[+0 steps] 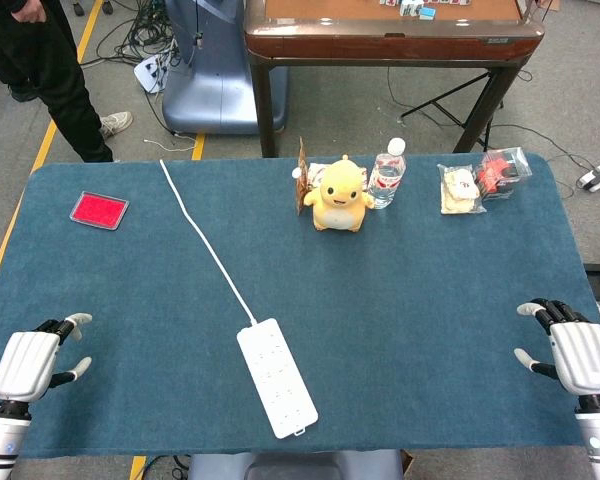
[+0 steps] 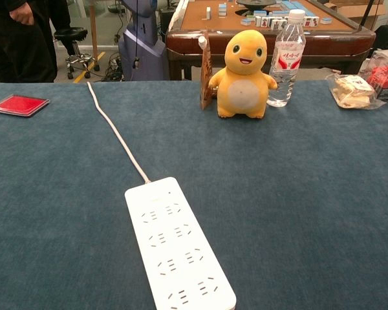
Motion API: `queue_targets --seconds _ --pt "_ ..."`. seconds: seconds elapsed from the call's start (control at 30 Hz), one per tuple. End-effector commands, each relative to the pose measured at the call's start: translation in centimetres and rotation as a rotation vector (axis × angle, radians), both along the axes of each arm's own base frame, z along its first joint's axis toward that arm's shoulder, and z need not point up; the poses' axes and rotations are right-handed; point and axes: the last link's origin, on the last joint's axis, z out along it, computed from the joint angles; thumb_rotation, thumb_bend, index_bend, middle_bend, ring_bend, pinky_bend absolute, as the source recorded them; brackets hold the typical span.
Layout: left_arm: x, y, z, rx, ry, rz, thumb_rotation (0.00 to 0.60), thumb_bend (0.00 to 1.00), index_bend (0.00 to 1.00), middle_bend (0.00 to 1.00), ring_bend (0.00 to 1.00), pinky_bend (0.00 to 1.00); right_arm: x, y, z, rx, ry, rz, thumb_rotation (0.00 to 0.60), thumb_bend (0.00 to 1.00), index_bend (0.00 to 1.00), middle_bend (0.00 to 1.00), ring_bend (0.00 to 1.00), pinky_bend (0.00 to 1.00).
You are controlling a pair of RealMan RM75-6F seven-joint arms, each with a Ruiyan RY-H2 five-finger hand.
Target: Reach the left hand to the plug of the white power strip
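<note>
A white power strip point(image 1: 276, 376) point(image 2: 176, 246) lies near the front edge of the blue table, slightly left of centre. Its white cord point(image 1: 205, 243) point(image 2: 115, 131) runs diagonally back and left to the table's far edge and drops out of sight there; the plug is not visible in either view. My left hand point(image 1: 32, 361) hovers over the front left corner, well left of the strip, fingers apart and holding nothing. My right hand point(image 1: 573, 350) hovers over the front right edge, fingers spread, also holding nothing. Neither hand shows in the chest view.
A red flat case point(image 1: 99, 210) point(image 2: 19, 104) lies at the back left. A yellow plush toy point(image 1: 340, 195) point(image 2: 244, 74), a water bottle point(image 1: 387, 177) point(image 2: 287, 57) and bagged snacks point(image 1: 482, 182) point(image 2: 353, 90) stand along the back. A person point(image 1: 45, 70) stands behind the far left corner.
</note>
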Motion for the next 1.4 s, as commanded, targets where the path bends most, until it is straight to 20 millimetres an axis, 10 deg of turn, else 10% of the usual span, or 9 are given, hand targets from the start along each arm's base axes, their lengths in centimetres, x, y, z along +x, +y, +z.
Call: queue_targets --seconds 0.03,0.3,0.47,0.6,0.9,1.4 --pt "0.4 0.3 -0.5 -0.013 0.000 -0.009 0.600 0.21 0.37 0.49 0.46 0.71 -0.2 0.0 0.0 0.002 0.000 -0.006 0.600 0.11 0.32 0.32 0.28 0.47" --pt "2.4 1.1 -1.5 -0.063 -0.041 -0.082 0.600 0.21 0.33 0.51 0.56 0.79 -0.5 0.2 0.3 -0.006 -0.003 -0.013 0.600 0.11 0.32 0.32 0.28 0.47" --pt "5.6 1.9 -2.2 -0.169 -0.117 -0.182 0.600 0.24 0.33 0.86 0.87 1.00 -0.5 0.3 0.7 -0.017 -0.003 -0.018 0.600 0.11 0.32 0.32 0.28 0.47" --pt "8.4 2.5 -3.1 -0.279 -0.121 -0.242 0.600 0.48 0.30 1.00 0.99 1.00 -0.4 0.3 1.1 -0.027 -0.004 -0.019 0.600 0.11 0.32 0.32 0.28 0.47" --pt "12.4 3.2 -6.0 -0.500 -0.036 -0.278 0.600 0.63 0.26 1.00 1.00 1.00 -0.1 0.6 2.1 -0.045 -0.001 -0.018 0.600 0.11 0.32 0.32 0.28 0.47" --pt "13.8 5.1 -11.0 -0.618 0.036 -0.247 0.600 0.64 0.23 1.00 1.00 1.00 -0.6 0.4 2.4 -0.047 -0.011 -0.037 0.600 0.11 0.32 0.32 0.28 0.47"
